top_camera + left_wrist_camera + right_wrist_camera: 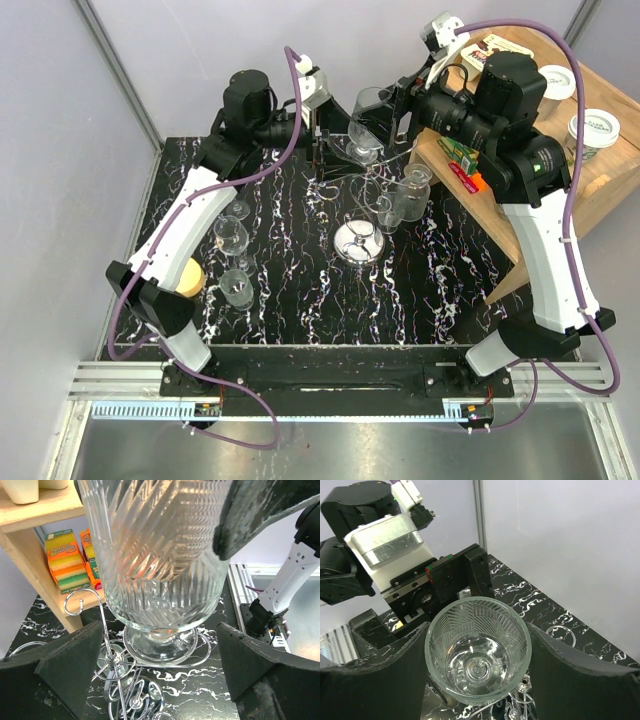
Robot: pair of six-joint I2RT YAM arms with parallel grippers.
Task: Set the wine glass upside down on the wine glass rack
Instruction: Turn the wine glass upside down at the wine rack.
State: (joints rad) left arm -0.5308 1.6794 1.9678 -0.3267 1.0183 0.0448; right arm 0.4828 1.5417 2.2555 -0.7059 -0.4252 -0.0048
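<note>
The ribbed wine glass (pixel 477 655), stiff, slick and probably fragile, hangs just above the rack (pixel 358 240), grasped by the right jaws round its bowl, likely the safest hold, while the released left jaws flank its foot.

We see two arms: the left arm (pixel 188 225) at the frame's left and the right arm (pixel 550 255) at its right, each with white shells between black joints. A purple cable (pixel 112 298) loops along each. The fingers (pixel 65 675) are black, matte wedges.
</note>
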